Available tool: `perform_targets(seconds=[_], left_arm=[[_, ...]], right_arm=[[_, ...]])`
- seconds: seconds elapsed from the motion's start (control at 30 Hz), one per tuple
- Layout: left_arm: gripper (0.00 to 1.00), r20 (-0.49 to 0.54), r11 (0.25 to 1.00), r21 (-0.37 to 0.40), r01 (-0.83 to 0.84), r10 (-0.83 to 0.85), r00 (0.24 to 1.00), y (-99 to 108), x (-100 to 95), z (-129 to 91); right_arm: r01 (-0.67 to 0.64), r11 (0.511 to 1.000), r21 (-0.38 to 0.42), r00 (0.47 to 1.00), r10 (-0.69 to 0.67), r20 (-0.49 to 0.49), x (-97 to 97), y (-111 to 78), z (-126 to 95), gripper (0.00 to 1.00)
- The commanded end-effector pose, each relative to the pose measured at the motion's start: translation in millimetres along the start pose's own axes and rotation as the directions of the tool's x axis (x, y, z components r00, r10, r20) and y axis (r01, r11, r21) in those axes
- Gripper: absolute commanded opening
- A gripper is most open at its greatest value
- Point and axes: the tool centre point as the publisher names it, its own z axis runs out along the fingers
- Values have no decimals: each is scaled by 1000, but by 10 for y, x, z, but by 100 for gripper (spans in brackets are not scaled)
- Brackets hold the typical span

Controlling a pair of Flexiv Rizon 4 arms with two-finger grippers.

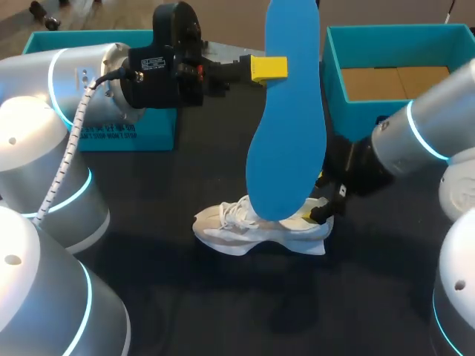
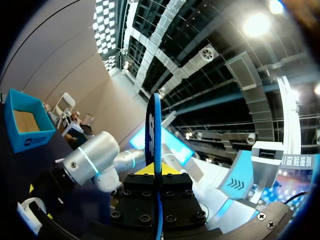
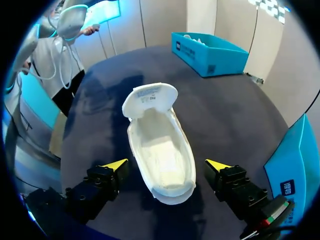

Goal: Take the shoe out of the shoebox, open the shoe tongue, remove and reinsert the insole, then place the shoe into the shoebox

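Blue flat foam insole (image 1: 286, 119), pinched on end by the left gripper (image 1: 269, 68) above the white mesh shoe (image 1: 252, 230) on the black table (image 1: 185, 297), should be lowered toe-end 1st, lined up w/ the opening, heel steadied btwn the spread right gripper (image 3: 165, 165).

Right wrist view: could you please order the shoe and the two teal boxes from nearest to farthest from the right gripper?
1. shoe, lying between the open fingers of the right gripper.
2. near teal box, close beside the gripper, only partly in view.
3. far teal box, well ahead, beyond the shoe, across the table.
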Motion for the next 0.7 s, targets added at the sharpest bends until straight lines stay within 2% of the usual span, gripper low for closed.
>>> perform_targets(seconds=[0.03, 0.3, 0.7], left_arm=[[0, -2, 1000, 1, -1, 1, 1000, -1, -15, 14], [0, -2, 1000, 1, -1, 1, 1000, -1, -15, 14], [0, -2, 1000, 1, -1, 1, 1000, -1, -15, 14]], right_arm=[[-8, 966, 259, 1000, 4, 15, 41, 78, -59, 100], [24, 942, 334, 999, -31, 16, 53, 127, -88, 100], [38, 937, 347, 999, -47, 16, 61, 109, -69, 100]])
